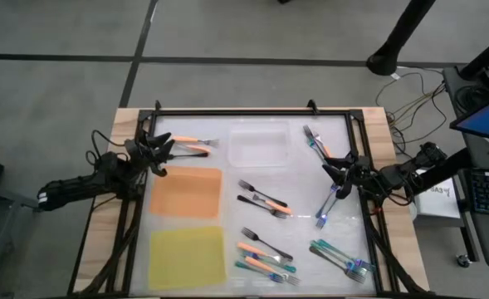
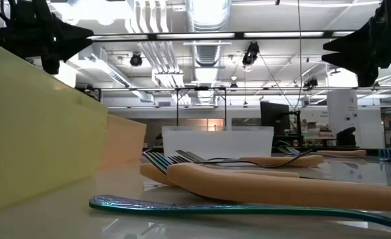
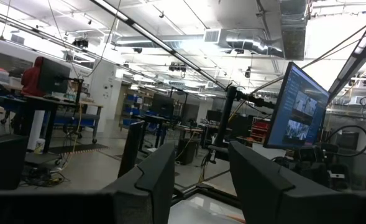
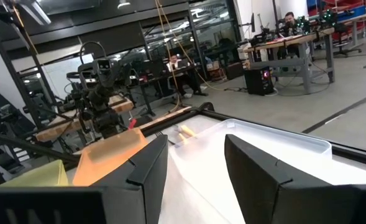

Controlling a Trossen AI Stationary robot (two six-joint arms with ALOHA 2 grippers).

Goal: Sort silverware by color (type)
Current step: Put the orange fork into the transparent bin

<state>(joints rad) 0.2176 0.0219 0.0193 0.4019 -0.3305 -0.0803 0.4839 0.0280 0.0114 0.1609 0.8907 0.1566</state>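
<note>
White table [image 1: 227, 170] bears forks [image 1: 265, 199], mats [image 1: 186, 193], tray [image 1: 259, 148].

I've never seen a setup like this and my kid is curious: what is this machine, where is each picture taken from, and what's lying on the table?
It is a robot with two dark arms at a table, each ending in a two-finger pincer. One picture looks straight down, one sits at table-top level, and two come from cameras on the wrists, looking past each arm's own fingers.

From above, the left pincer hangs over the table's far left corner, near two orange-handled forks. The right pincer is at the right side, over a teal fork. Both are open and hold nothing.

On the white table lie an orange mat, a yellow mat and a clear plastic tray. Scattered forks with orange, teal or black handles wait to be sorted by colour.
</note>
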